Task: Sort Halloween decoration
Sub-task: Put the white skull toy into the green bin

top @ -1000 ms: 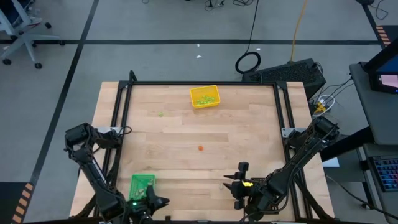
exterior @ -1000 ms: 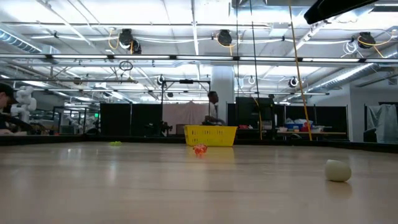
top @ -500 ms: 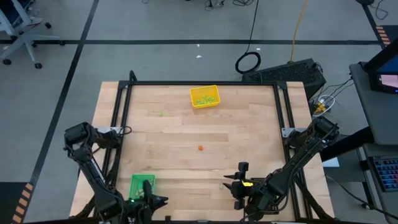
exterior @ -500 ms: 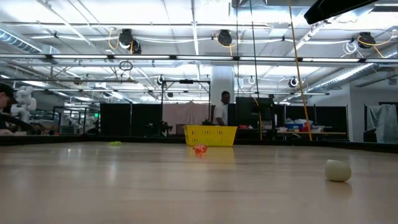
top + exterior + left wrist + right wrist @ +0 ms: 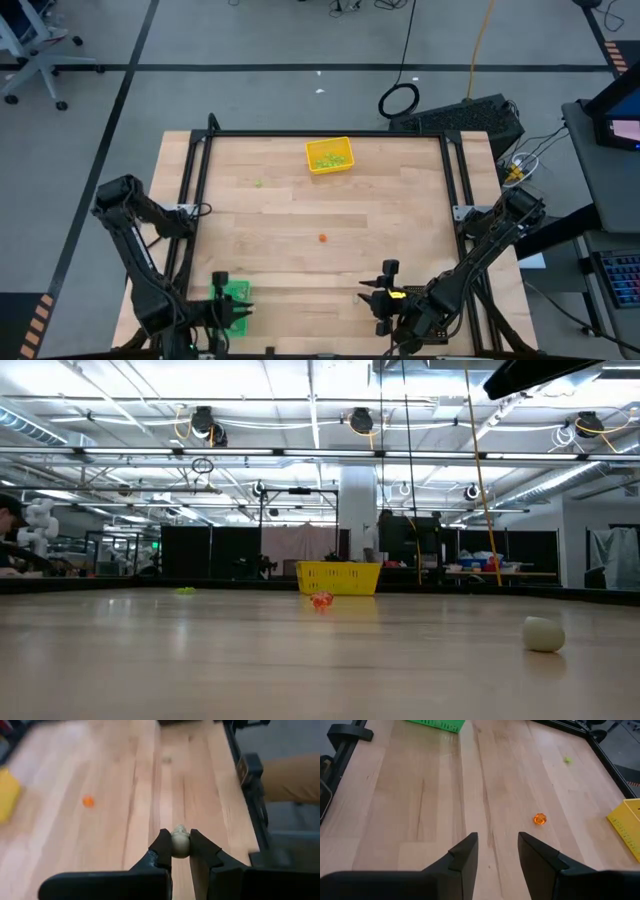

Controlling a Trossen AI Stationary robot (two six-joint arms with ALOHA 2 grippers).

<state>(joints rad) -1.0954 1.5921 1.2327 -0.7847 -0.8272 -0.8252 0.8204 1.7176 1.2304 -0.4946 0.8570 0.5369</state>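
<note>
Between the fingers of the left end effector (image 5: pixel 180 851) sits a pale beige-grey piece (image 5: pixel 180 843), pinched on both sides and held above the bare boards; that end effector hangs near the worktop's near edge towards its left corner, just beside the green tray (image 5: pixel 232 297). The right end effector (image 5: pixel 497 851) hovers at the near edge too, right of centre, its fingers spread part-way with nothing between them; it looks to be waiting.

Outward from there, an orange piece (image 5: pixel 322 238) lies alone near the middle of the worktop (image 5: pixel 400 215); a light green piece (image 5: pixel 258 183) lies towards the far left; the yellow tray (image 5: pixel 329 155) stands at the far edge, about centre, with small green bits inside. In the low view a second pale rounded piece (image 5: pixel 543 634) rests on the boards close to that camera; its place on the worktop I cannot fix from above.

The step in hand reads as the carry: one piece is gripped and has yet to be dropped. Which tray takes the pale colour is not clear, since the green and yellow trays show, and a black one partly hidden under the right arm; the next move calls for bringing the piece squarely over the right tray and lowering before letting go, as so round a thing would likely roll.
</note>
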